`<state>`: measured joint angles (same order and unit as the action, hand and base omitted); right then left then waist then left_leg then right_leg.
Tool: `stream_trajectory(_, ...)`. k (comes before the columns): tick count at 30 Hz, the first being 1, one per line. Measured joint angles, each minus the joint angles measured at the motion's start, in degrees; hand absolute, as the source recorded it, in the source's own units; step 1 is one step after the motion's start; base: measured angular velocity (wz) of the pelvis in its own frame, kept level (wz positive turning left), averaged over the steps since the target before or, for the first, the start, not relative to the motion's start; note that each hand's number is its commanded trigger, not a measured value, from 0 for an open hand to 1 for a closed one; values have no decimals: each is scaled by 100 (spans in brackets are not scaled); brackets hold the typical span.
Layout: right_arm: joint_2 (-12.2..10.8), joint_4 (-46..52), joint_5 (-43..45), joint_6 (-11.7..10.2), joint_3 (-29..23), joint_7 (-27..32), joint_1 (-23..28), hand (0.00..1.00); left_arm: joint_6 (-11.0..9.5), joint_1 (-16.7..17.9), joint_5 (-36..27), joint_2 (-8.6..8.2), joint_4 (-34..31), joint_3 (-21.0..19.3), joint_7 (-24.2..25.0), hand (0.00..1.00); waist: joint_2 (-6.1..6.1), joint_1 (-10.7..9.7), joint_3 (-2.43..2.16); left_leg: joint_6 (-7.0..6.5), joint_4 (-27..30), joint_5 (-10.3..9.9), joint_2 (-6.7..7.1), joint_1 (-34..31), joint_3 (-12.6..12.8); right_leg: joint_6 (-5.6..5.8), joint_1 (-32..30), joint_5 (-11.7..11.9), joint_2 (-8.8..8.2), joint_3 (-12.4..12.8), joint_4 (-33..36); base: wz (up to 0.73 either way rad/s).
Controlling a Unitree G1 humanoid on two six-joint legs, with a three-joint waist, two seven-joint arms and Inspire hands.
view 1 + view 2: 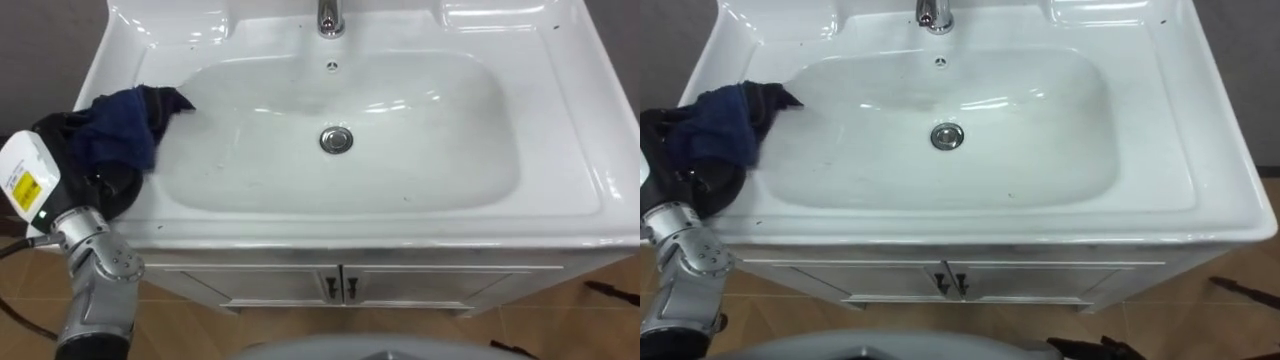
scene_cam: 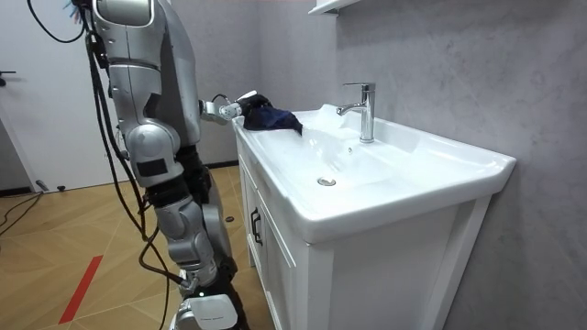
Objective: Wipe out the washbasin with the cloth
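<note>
Now left hand (image 1: 108,186) rests under cloth (image 1: 125,125) on basin (image 1: 400,225) rim

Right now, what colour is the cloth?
The cloth is dark blue, clearest in the left eye view.

Tap (image 1: 330,18) at rear centre of basin (image 1: 400,225) | drain (image 1: 336,139) in bowl centre, before tap | cloth (image 1: 120,125) on left rim, draped over left hand (image 1: 108,188) | cabinet doors (image 1: 340,285) beneath front edge

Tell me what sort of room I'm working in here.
Most likely a bathroom or washroom: a white basin with a drain, a chrome faucet behind it, and a vanity cabinet with two doors underneath.
</note>
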<state>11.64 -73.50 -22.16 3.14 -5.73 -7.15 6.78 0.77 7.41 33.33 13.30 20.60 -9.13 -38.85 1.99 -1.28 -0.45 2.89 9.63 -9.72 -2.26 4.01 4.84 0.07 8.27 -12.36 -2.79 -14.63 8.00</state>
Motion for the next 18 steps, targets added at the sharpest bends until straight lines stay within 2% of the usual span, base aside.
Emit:
stream_trajectory(10,-5,-2,40,-8,9,-13,-14,0,-107,-10,4,-54,-1,0,-62,0,-40,-38,18,0,0,0,7,-42,-26,0,-7,0,0,-44,-27,2)
stream_trajectory(18,-10,15,38,-16,89,-135,-17,0,-111,-58,-11,-54,-489,-8,-47,0,-100,-51,7,0,3,0,8,-39,-31,0,-1,0,-1,-41,-24,0)
